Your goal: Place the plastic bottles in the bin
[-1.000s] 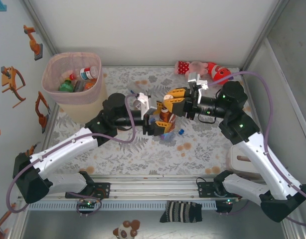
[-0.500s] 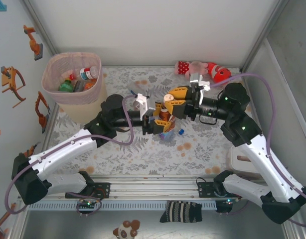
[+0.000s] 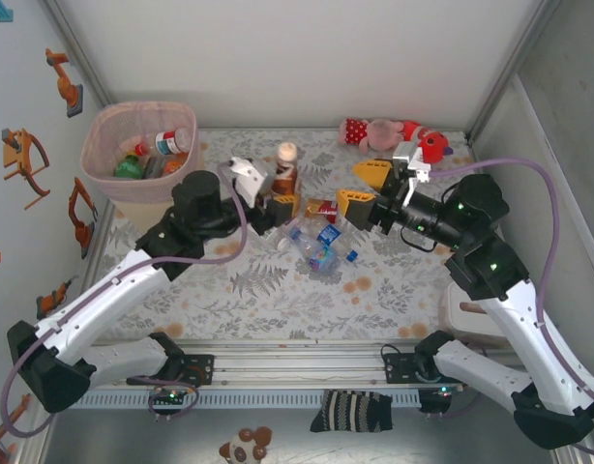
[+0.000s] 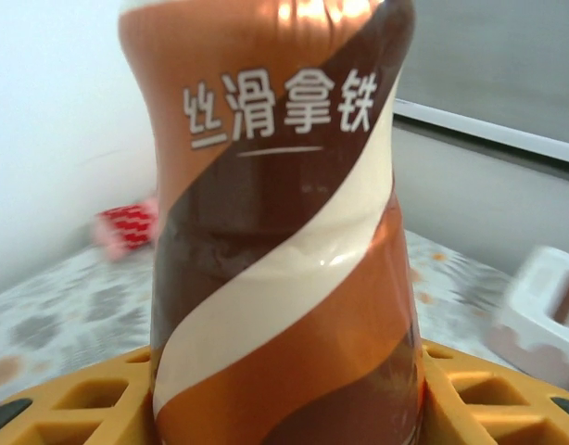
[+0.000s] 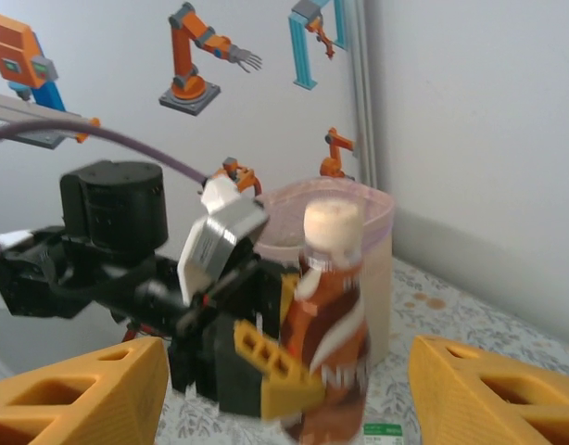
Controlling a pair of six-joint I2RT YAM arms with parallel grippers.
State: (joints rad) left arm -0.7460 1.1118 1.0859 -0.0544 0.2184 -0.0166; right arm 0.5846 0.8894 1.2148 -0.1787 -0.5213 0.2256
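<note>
Just to the right of the bin [image 3: 147, 195], out on the patterned table [image 3: 229, 290], the left gripper [image 3: 277, 202] has the brown bottle [image 3: 283, 177] and it's a firm hold! Its yellow fingers [image 4: 71, 400] are pressed in on either side of the bottle's lower body. The left wrist camera is right up against the label, with its brown and cream swirl and white lettering. The bottle stands upright in that grip with its cream cap on top, and it sits outside the bin, far from the right wall.

Farther from the bin on that same side comes the right gripper [image 3: 363, 186]. Its fingers [image 5: 81, 394] are spread wide with nothing between them. They point back toward the bottle and the bin, apart from both. From the right wrist camera the brown bottle stands dead ahead, with the pink basket right behind it.

Down inside the bin there's a green bottle [image 3: 130, 167], and beside it a clear bottle with a red label [image 3: 169, 142]. They lie among others I can't make out.

On the table, nearer than the held bottle and well right of the bin, a clear bottle with a blue label [image 3: 314, 246] lies on its side. A plush toy [image 3: 394, 133] rests at the far edge, well away from the bin.
</note>
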